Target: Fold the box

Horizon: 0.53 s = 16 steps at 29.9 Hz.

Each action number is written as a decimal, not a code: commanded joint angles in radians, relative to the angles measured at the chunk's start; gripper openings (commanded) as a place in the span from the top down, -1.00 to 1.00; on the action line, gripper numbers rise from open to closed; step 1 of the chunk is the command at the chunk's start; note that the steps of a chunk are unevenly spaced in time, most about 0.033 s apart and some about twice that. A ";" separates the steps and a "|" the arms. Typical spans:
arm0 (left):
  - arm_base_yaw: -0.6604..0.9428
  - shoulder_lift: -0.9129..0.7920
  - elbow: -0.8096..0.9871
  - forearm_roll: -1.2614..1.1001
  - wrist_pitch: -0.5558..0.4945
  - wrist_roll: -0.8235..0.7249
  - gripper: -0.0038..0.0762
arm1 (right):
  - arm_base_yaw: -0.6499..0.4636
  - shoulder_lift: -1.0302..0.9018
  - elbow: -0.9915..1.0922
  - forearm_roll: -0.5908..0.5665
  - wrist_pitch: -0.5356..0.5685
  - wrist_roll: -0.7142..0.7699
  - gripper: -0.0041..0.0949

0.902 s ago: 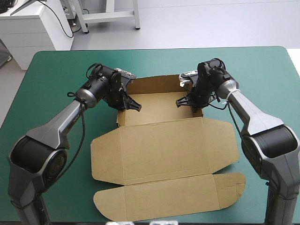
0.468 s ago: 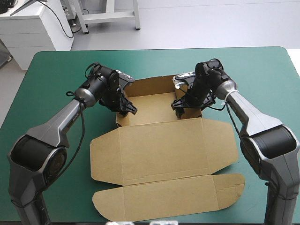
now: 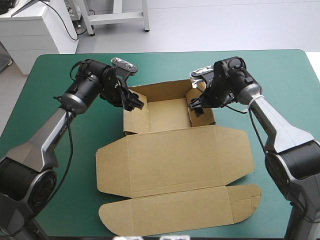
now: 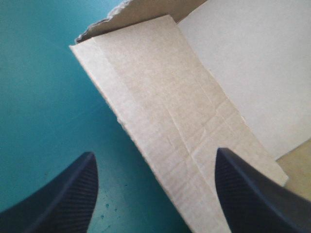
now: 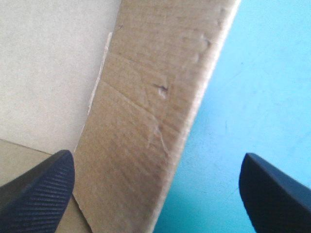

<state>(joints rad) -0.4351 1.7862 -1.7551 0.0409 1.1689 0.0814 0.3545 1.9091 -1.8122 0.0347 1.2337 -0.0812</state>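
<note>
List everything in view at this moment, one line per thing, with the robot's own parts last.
box: one, brown, mid-table; the far part forms an open tray with raised walls, and the lid and flaps lie flat toward the near edge.
table: one, teal-green cover, under everything.
left pincer: one, black fingers, open, astride the tray's left wall, one finger outside over the cover and the other inside.
right pincer: one, black fingers, open, astride the tray's right wall in the same way.
</note>
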 commanded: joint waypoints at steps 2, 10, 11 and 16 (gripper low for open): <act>-0.003 -0.108 -0.072 -0.024 0.033 -0.007 -0.19 | -0.002 -0.111 -0.031 -0.025 0.011 -0.006 -0.77; -0.003 -0.295 -0.076 0.035 0.108 0.059 0.91 | -0.002 -0.145 -0.035 -0.023 -0.001 -0.006 -0.77; -0.003 -0.319 -0.074 0.035 0.122 0.066 0.92 | -0.002 -0.145 -0.035 -0.021 -0.004 -0.006 -0.77; -0.003 -0.452 -0.023 0.034 0.122 0.068 0.92 | -0.002 -0.145 -0.035 -0.021 -0.011 -0.004 -0.77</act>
<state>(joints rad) -0.4348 1.4270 -1.7793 0.0722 1.2488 0.1444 0.3545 1.8197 -1.8141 0.0179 1.2400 -0.0812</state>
